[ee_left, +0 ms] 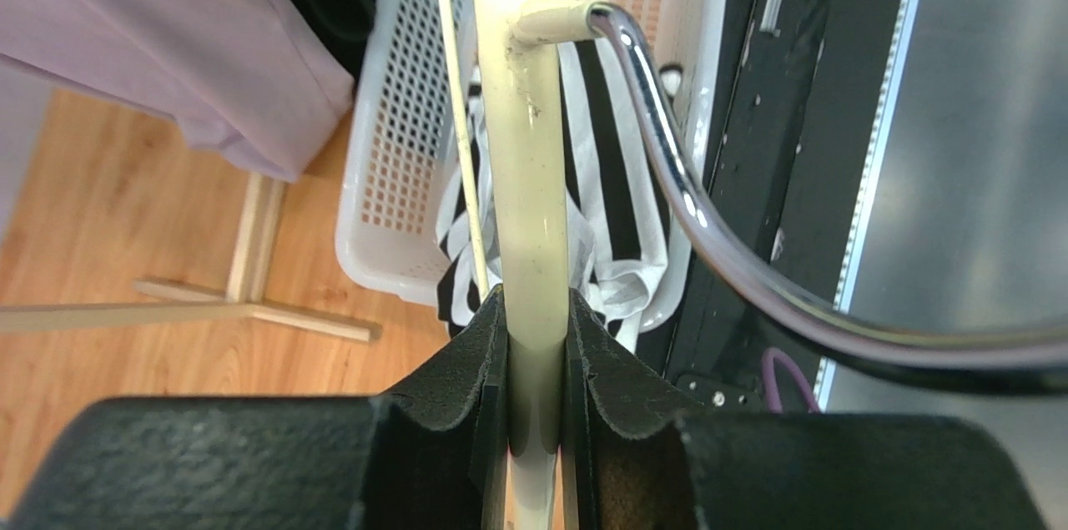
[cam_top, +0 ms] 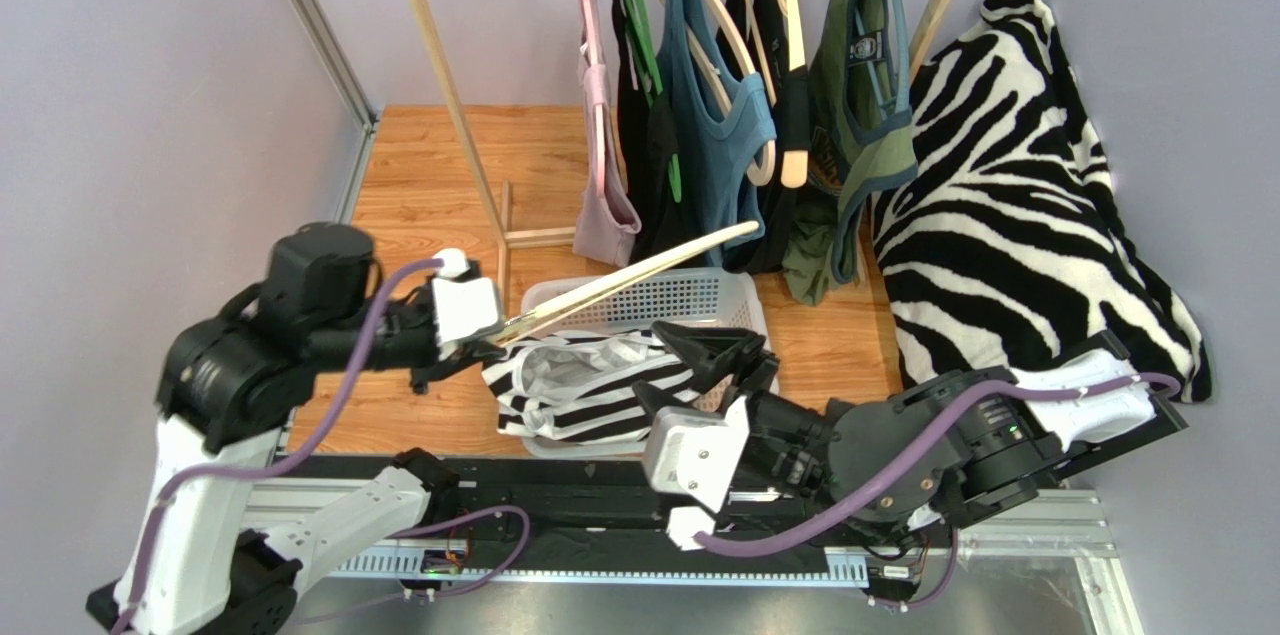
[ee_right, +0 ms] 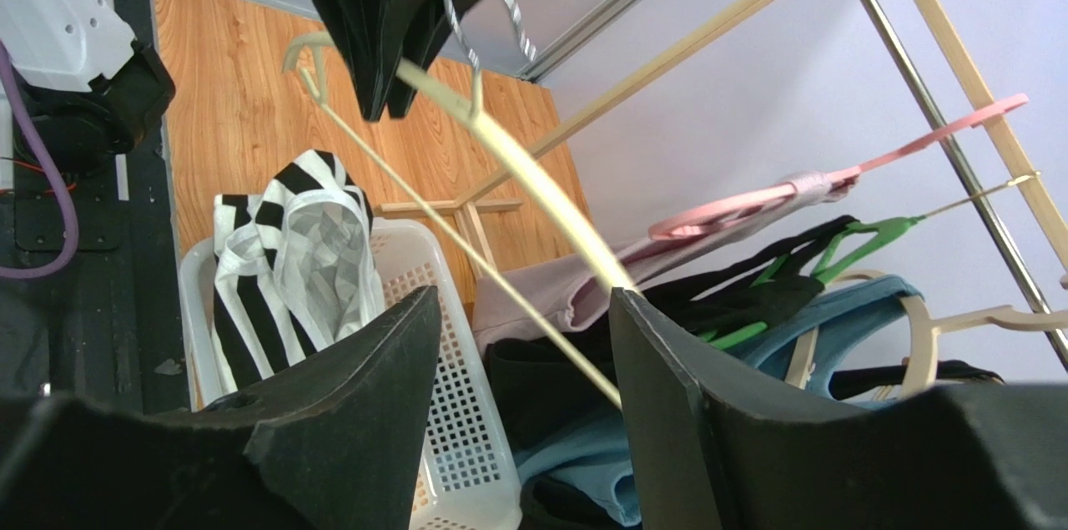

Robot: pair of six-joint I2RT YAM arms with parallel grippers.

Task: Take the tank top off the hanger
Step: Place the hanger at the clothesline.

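Tank top (cam_top: 579, 383), black-and-white striped, lies bunched in a white plastic basket (cam_top: 721, 308), its straps and body spilling over the basket's near left rim. The basket stands on the wooden worktop (cam_top: 421, 185) at the middle of its near edge, just in front of the clothes rack (cam_top: 451, 95).

The left gripper (cam_top: 484, 343) is clamped on a cream hanger (cam_top: 631, 280) near one end of its arm. In the left wrist view both black pads (ee_left: 476, 367) press flat against the cream bar (ee_left: 533, 180), and the metal hook (ee_left: 664, 167) curves off to the side. The hanger carries no garment and slants up and away from the gripper, over the far left part of the basket, with the striped cloth (ee_left: 596, 167) below it.

The right gripper (cam_top: 718, 353) hovers above the basket's near right corner with its jaws apart and nothing between them. Its wrist camera looks out past the two fingers (ee_right: 364, 392) at the hanger (ee_right: 527, 167) and the tank top (ee_right: 282, 242).

On the rack's rail hang a lilac top (cam_top: 606, 215), a black one (cam_top: 649, 155), a teal one (cam_top: 714, 125) and an olive one (cam_top: 857, 110). A zebra-patterned blanket (cam_top: 1022, 200) is heaped along the worktop's right edge.
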